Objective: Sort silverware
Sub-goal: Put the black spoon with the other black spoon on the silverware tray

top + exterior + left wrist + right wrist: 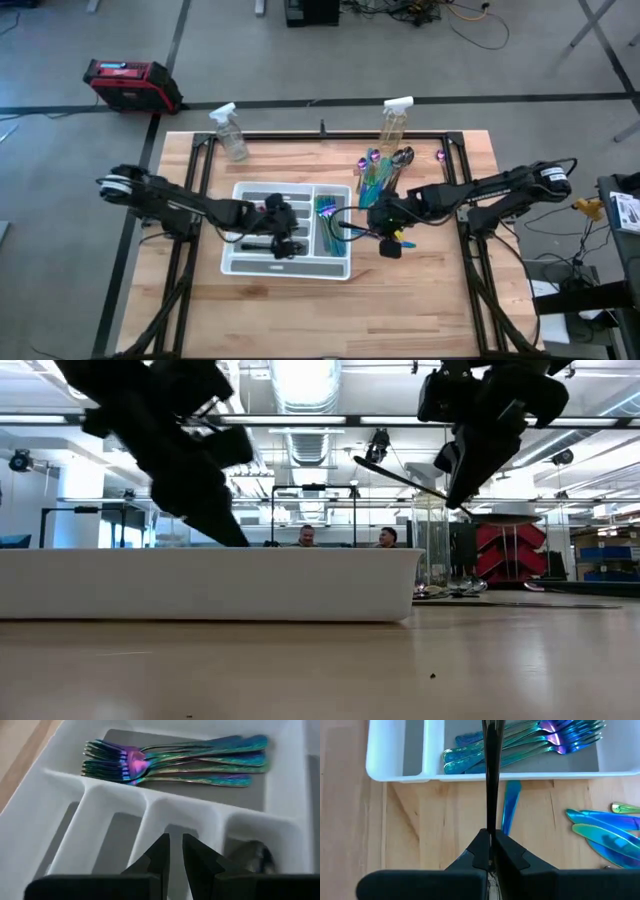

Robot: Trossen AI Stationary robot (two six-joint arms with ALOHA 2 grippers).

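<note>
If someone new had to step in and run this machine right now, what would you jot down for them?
Right gripper: shut on a dark utensil, held above the table just beside the white tray.
Left gripper: hovering low over the tray's compartments, fingers slightly apart, holding nothing that shows.
Done: a bunch of iridescent forks lies in one tray compartment; something dark lies in another.
Left: a pile of loose silverware on the table near the spray bottle, blue knives among it, plus one blue piece next to the tray, and the utensil being carried.
</note>
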